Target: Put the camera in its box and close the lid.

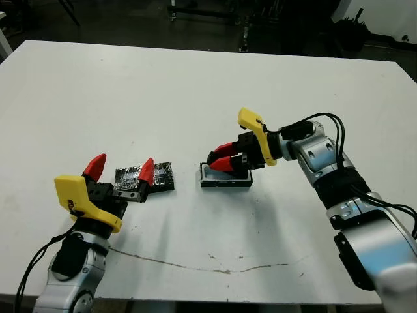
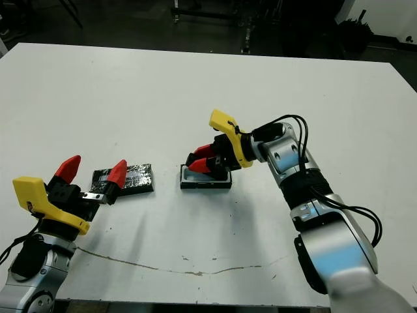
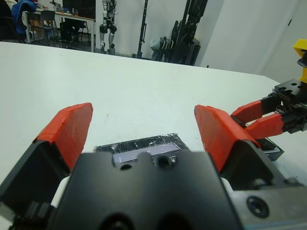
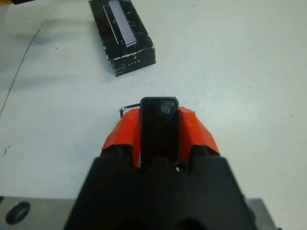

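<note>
Two red fingers of the right gripper (image 4: 158, 125) pinch the camera (image 4: 159, 128), a glossy black slab standing between them with its small round lens near the tip. Seen from the head, this gripper hangs low over the box (image 1: 226, 177), fingertips just above its pale lining; the box is a small black-walled tray lying mid-table. The left gripper (image 1: 121, 171) sits nearer the table's front edge, its jaws spread wide and holding nothing, one tip overlapping the lid (image 1: 144, 178) from this angle. The lid lies flat just left of the box, apart from it: a black rectangular panel, crinkly and reflective on top, with a pale strip along it. The table (image 1: 163, 91) is white and matte, with a thin dark crack-like line near its front edge. Beyond it the room is dim, with dark stands and chairs.
</note>
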Motion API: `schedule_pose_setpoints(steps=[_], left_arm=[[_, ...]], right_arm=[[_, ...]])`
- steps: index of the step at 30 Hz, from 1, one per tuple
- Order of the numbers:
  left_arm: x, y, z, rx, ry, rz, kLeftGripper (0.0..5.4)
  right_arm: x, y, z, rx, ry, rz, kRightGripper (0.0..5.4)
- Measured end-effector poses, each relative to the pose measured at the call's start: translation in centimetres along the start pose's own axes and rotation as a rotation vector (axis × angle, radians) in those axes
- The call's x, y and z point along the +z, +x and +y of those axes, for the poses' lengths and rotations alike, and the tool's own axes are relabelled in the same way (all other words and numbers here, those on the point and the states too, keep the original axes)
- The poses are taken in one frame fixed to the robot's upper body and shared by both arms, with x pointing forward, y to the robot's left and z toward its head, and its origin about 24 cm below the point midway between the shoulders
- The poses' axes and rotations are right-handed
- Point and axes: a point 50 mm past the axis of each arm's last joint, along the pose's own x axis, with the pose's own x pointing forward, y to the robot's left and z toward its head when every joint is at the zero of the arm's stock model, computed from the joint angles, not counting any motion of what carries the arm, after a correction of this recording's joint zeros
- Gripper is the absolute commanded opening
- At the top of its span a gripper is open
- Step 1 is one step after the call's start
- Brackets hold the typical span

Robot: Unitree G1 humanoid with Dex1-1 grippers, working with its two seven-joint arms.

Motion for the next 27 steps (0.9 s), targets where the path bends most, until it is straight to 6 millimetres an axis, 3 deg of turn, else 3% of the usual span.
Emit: schedule_pose_setpoints(steps=[24, 27], left_arm=[[-0.03, -0.10, 0.10, 0.002, -0.015, 0.001, 5.40], [-0.04, -0.11, 0.12, 0.003, -0.005, 0.003, 5.40]], right_arm=[[0.14, 0.01, 0.09, 0.057, -0.068, 0.064, 1.66], [0.25, 0.05, 0.12, 0.080, -0.074, 0.101, 2.16]])
